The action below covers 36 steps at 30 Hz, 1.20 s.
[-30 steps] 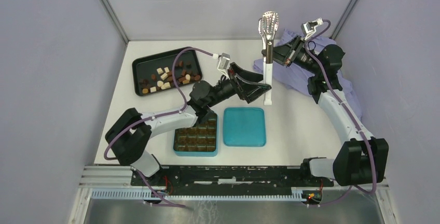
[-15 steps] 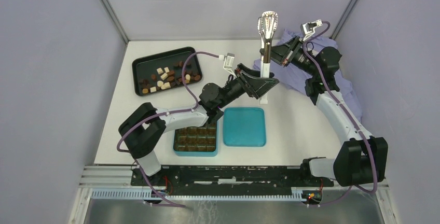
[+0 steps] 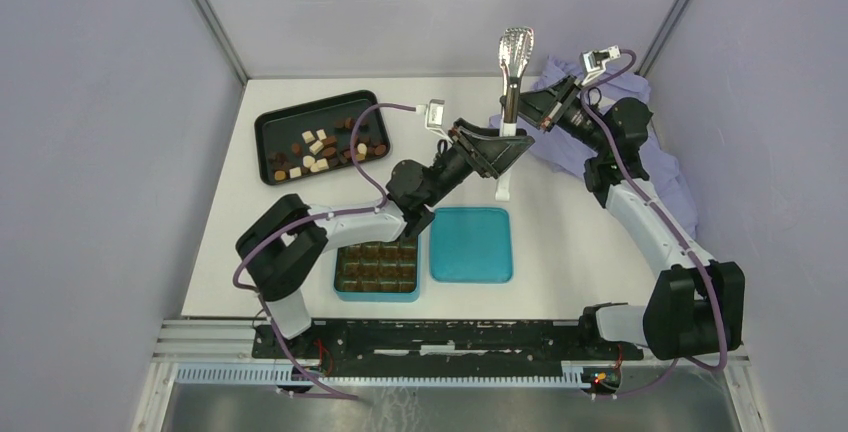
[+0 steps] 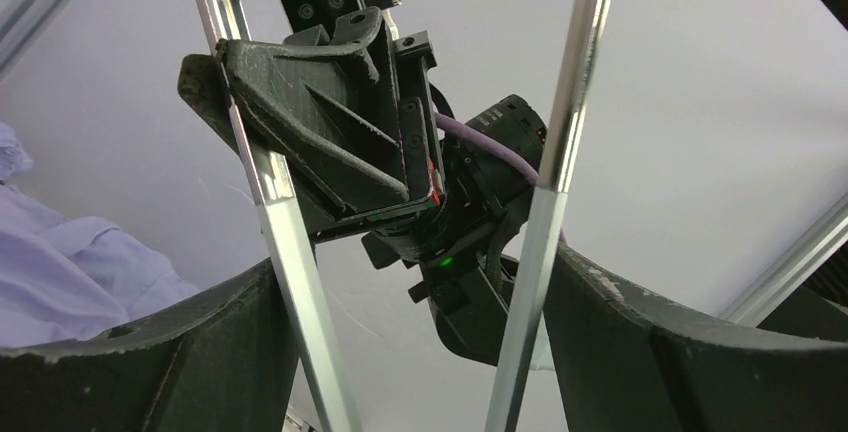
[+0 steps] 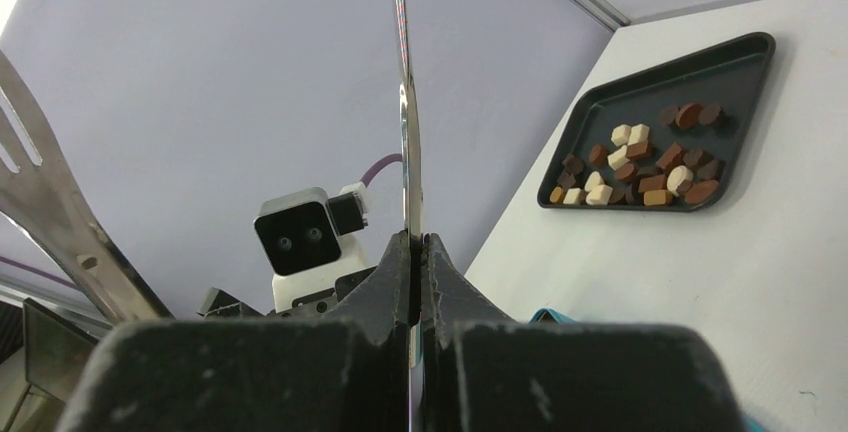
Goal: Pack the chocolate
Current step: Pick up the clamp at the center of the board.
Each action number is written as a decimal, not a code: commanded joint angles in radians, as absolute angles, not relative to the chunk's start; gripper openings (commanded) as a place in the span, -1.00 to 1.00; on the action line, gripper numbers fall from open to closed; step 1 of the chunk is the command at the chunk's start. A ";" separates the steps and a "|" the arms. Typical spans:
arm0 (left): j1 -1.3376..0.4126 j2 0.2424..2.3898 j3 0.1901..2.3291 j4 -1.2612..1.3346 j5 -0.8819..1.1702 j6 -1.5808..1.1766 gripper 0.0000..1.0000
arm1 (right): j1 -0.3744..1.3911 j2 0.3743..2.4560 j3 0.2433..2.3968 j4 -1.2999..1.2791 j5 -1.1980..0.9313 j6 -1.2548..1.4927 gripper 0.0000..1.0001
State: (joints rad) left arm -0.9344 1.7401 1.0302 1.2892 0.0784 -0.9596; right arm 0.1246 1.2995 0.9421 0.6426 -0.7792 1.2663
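- The chocolate [image 3: 325, 147], in the top view, lies loose in the black tray [image 3: 275, 122] at the far left of the table [image 3: 580, 242], well apart from both grippers.
- The teal box [image 3: 376, 295] sits at the near edge with the teal lid [image 3: 471, 244] just beside it. Bare table runs between them and the tray.
- The right gripper [image 3: 525, 109] is clamped on the tongs [image 3: 513, 57], which stand nearly upright near the far edge. The purple cloth [image 3: 660, 167] crowds the table's right side behind it.
- The left gripper [image 3: 500, 152] has its jaws spread wide at the lower part of the tongs.
- Compared with a second ago, the left arm has stretched farther out and its gripper has moved up along the tongs. The tongs' head sits about where it was.
- In the left wrist view, both silver arms of the tongs [image 4: 545, 232] pass between the left gripper's [image 4: 410, 282] fingers [image 4: 150, 352], each close to an inner face. I cannot tell whether they touch.
- The right gripper [image 4: 235, 82] pinches one of those arms higher up.
- In the right wrist view, the right gripper [image 5: 413, 252] is closed tight on one thin arm of the tongs [image 5: 405, 102].
- The tray [image 5: 600, 102] and the chocolate [image 5: 640, 167] show beyond, with open white table around them.
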 commanded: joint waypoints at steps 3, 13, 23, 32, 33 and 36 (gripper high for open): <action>-0.939 1.753 1.085 1.391 0.057 -1.006 0.70 | 0.136 1.281 0.942 0.703 -0.756 1.234 -1.00; -0.937 1.807 1.086 1.566 0.106 -1.057 0.44 | 0.136 1.284 0.940 0.700 -0.759 1.255 -1.00; -0.938 1.795 1.085 1.559 0.107 -1.056 0.26 | 0.136 1.280 0.934 0.689 -0.770 1.229 -1.00; -0.937 1.779 1.073 1.562 0.106 -1.059 0.61 | 0.136 1.277 0.939 0.702 -0.776 1.233 -0.97; -0.936 1.777 1.069 1.566 0.105 -1.057 0.62 | 0.136 1.278 0.939 0.701 -0.776 1.235 -0.97; -0.936 1.775 1.063 1.580 0.101 -1.055 0.61 | 0.136 1.278 0.939 0.703 -0.778 1.240 -0.97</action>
